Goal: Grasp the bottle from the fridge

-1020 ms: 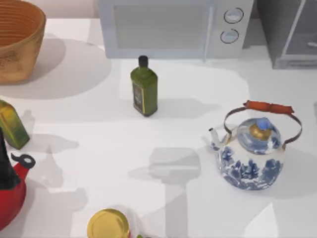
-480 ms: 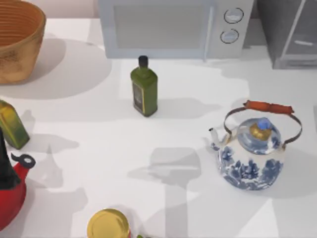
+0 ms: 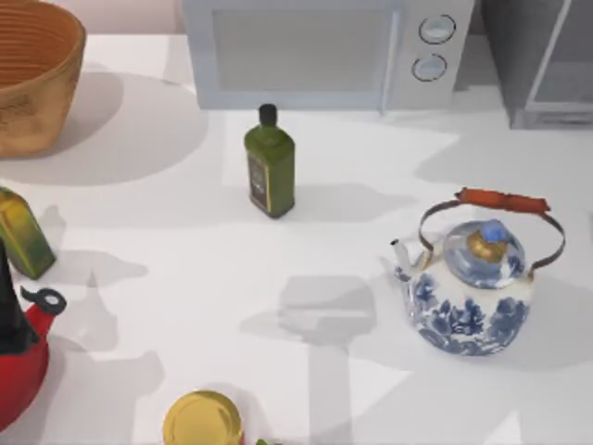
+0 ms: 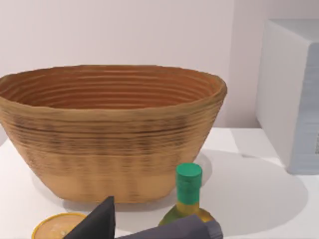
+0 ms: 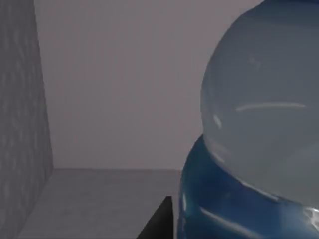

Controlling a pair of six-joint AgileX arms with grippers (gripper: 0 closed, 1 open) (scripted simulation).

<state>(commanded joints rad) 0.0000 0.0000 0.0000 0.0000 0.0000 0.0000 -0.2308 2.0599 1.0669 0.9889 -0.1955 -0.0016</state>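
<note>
In the right wrist view the bottle point(image 5: 264, 129) looms very close: a translucent whitish body over a bright blue band. Grey inner walls of the fridge point(image 5: 20, 124) surround it. A dark part of my right gripper point(image 5: 157, 221) shows right beside the bottle's base. From the top view, the fridge point(image 3: 542, 65) is the dark grey cabinet at the table's far right corner. My left gripper point(image 4: 149, 226) is parked low near the table's left side, facing a basket.
A white microwave point(image 3: 306, 46) stands at the back. Also on the table are a dark green bottle point(image 3: 270, 162), a blue-and-white kettle point(image 3: 468, 287), a woven basket point(image 3: 37, 74), a yellow-green bottle point(image 3: 23, 232), a red kettle point(image 3: 18, 352) and a yellow lid point(image 3: 202, 419).
Shadows on the table's right side, near the fridge and the front edge, have shifted. None of the objects on the table has moved.
</note>
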